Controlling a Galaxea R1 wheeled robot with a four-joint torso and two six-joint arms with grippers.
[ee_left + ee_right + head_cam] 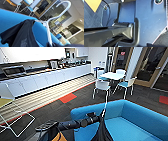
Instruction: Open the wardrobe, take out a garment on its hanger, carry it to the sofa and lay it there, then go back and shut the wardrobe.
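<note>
the left gripper [99, 119] was at the near edge of the sofa [140, 119], and it seemed closed on the hanger [104, 109], though the fingers themselves could not be made out clearly, so this is my judgement from how the hanger stood up from it. how the right gripper stood, i cannot tell. the garment [102, 133] hung down from the hanger just in front of the sofa's near arm, over the edge of the seat and not yet laid on it. in the left wrist view the hanger [50, 23] showed its curved hook free in the air, and the garment [21, 36] was draped over one shoulder of it with the blue sofa [11, 18] right behind. i judge the garment to be soft and light, it will fold and slide easily, so it may slip off the thin, stiff and smooth hanger if that one is tilted much; the good place to hold is the neck of the hanger under the hook, not the cloth. the broad seat of the sofa had nothing lying on it. beyond the sofa stood the white-and-teal chairs [102, 85] around a small table [113, 75], and to the left of them a long white counter [50, 78] with some appliances on top, too small to name.
</note>
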